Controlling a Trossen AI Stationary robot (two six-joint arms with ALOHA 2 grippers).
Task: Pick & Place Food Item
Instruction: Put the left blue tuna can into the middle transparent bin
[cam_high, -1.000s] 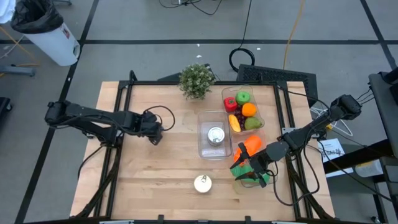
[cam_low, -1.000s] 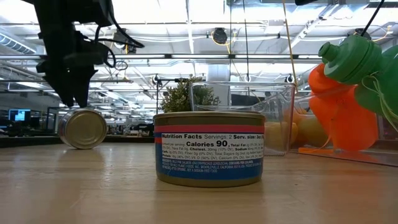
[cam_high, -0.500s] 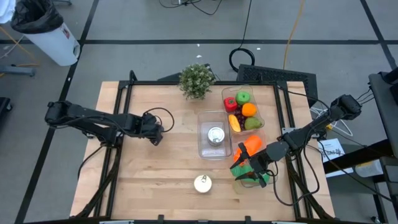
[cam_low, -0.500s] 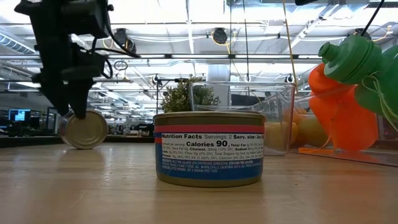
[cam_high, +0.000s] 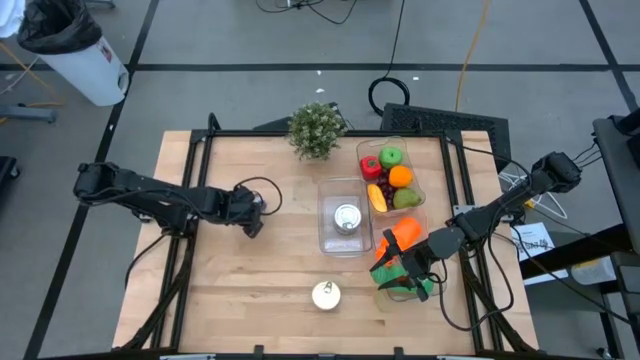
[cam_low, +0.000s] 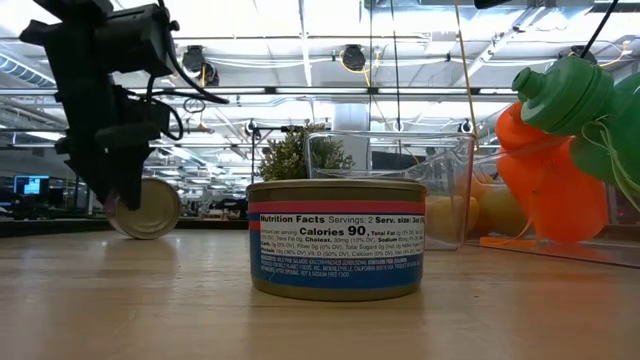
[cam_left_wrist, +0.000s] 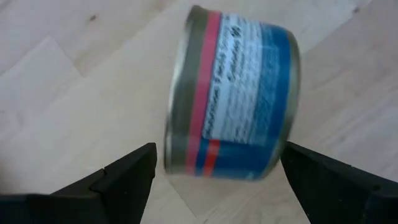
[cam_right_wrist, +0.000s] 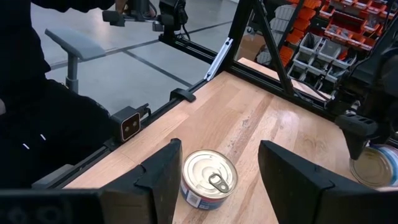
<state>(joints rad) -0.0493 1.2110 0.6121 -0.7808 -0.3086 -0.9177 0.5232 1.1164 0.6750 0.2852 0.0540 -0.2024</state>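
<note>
Where the bench (cam_high: 250, 270) bears a tipped can (cam_left_wrist: 233, 99), left end effector (cam_left_wrist: 214, 177) gapes wide around it, gripping nothing; right end effector (cam_right_wrist: 217, 165) half-open, empty

Table (cam_high: 260, 270) is pale wood planks, matt, faint grain. Can (cam_left_wrist: 233, 93) lying on its side between the left gripper (cam_left_wrist: 214, 180) fingers: shiny metal rim and end, glossy printed paper label in blue, red and white. Gripper fingers (cam_left_wrist: 124, 177) look matt black plastic. Second can (cam_right_wrist: 209, 179) upright ahead of the right gripper (cam_right_wrist: 217, 171): bright smooth metal lid with pull tab, same glossy label. Near that gripper, clear glossy plastic container (cam_high: 345, 240); fruit in the tray (cam_high: 418, 185) beyond looks smooth plastic. Table frame (cam_high: 200, 165) is black matt metal.
</note>
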